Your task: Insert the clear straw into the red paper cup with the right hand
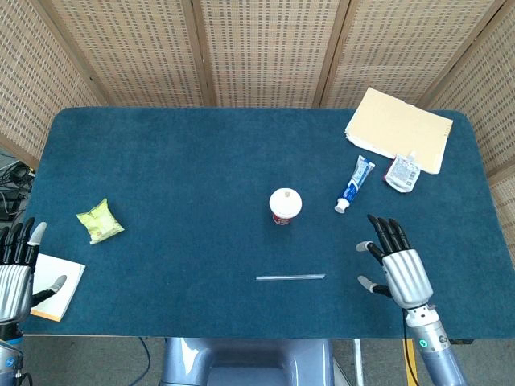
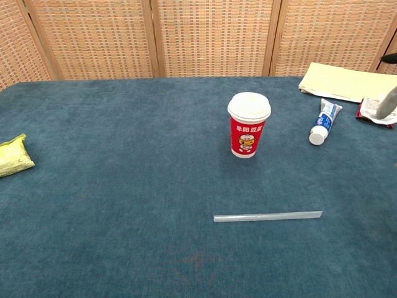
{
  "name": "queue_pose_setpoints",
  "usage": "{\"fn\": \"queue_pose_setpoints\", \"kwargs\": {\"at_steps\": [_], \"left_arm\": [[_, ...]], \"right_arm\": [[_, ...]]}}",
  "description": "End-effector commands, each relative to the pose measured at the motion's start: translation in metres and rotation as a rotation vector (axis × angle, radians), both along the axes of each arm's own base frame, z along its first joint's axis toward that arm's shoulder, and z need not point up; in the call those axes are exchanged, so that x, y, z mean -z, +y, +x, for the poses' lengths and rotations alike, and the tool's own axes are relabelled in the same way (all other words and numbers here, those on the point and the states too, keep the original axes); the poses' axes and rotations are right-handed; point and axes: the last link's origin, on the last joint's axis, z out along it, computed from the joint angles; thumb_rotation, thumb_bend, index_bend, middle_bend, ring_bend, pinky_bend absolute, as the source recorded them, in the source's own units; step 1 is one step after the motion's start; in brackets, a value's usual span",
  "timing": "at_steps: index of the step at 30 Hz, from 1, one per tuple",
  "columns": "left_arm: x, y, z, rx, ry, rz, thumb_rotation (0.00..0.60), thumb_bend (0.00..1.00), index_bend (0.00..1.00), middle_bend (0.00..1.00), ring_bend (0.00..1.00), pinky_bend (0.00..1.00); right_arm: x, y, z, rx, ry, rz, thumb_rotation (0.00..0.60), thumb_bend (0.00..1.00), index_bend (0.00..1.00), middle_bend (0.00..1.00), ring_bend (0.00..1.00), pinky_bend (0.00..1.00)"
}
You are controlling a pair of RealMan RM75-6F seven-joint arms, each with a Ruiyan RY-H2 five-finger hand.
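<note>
The clear straw (image 1: 290, 277) lies flat on the blue worktop (image 1: 161, 169), near the front edge and about midway along it, parallel to that edge. The red paper cup (image 1: 285, 206) stands upright behind it, well apart, lidded in white with a small opening in the lid.

The right robot hand (image 1: 396, 268) hovers near the straw's right end, fingers apart, holding nothing. The left robot hand (image 1: 16, 269) sits off the front left corner, fingers spread, empty.

Assessment: the straw is likely very light, thin, smooth and easily crushed or flicked away. Lying flush on the cloth, it offers little purchase. A light pinch near the middle, or slightly toward the right end, should leave length for insertion.
</note>
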Motion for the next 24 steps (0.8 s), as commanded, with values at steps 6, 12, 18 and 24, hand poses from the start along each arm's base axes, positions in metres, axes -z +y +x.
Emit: {"fn": "queue_pose_setpoints", "kwargs": {"at_steps": [6, 12, 18, 24], "left_arm": [[-0.001, 0.002, -0.003, -0.01, -0.01, -0.005, 0.6, 0.0, 0.0, 0.0, 0.0, 0.0], [-0.003, 0.004, -0.006, -0.021, -0.022, -0.004, 0.6, 0.0, 0.0, 0.0, 0.0, 0.0], [-0.003, 0.008, -0.008, -0.03, -0.027, -0.015, 0.6, 0.0, 0.0, 0.0, 0.0, 0.0], [-0.002, 0.009, -0.011, -0.042, -0.032, -0.021, 0.6, 0.0, 0.0, 0.0, 0.0, 0.0]], "right_arm": [[0.034, -0.017, 0.029, 0.017, -0.035, 0.082, 0.6, 0.29, 0.52, 0.13, 0.0, 0.0], [0.052, -0.028, 0.039, 0.051, -0.061, 0.127, 0.6, 0.39, 0.53, 0.15, 0.0, 0.0], [0.068, -0.034, 0.048, 0.076, -0.063, 0.161, 0.6, 0.42, 0.55, 0.16, 0.0, 0.0], [0.092, -0.036, 0.052, 0.116, -0.042, 0.215, 0.6, 0.42, 0.56, 0.16, 0.0, 0.0]]}}
